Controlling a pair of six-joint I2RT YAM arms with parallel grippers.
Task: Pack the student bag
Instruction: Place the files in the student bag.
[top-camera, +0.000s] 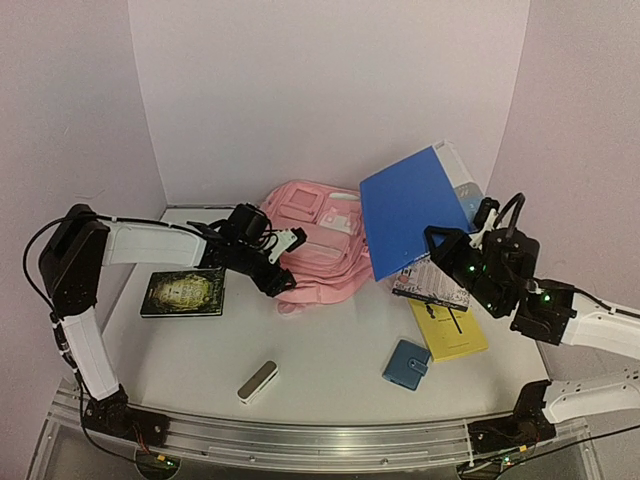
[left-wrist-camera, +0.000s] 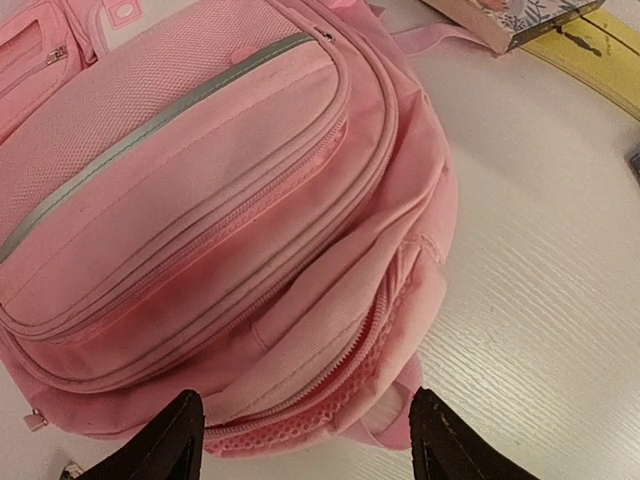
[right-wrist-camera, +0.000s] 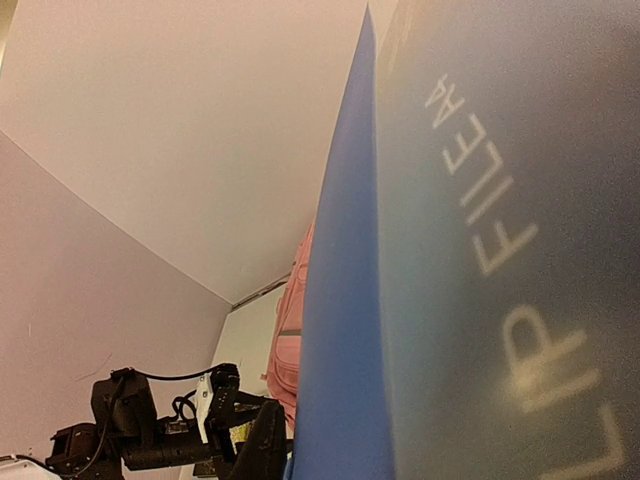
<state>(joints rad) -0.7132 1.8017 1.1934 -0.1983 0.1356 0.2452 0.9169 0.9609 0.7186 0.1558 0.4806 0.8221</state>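
The pink student bag lies flat at the back middle of the table. In the left wrist view the bag fills the left and middle of the frame, with a partly open zip and pink mesh at its near edge. My left gripper is open at the bag's front left edge, and in its own view the gripper straddles that zip edge without holding it. My right gripper is shut on a blue clip file, held tilted in the air right of the bag. The file fills the right half of the right wrist view, with one finger showing beside it.
A dark green book lies left of the bag. A white and grey case lies near the front. A small blue wallet, a yellow pad and a patterned book lie at the right, under the raised file.
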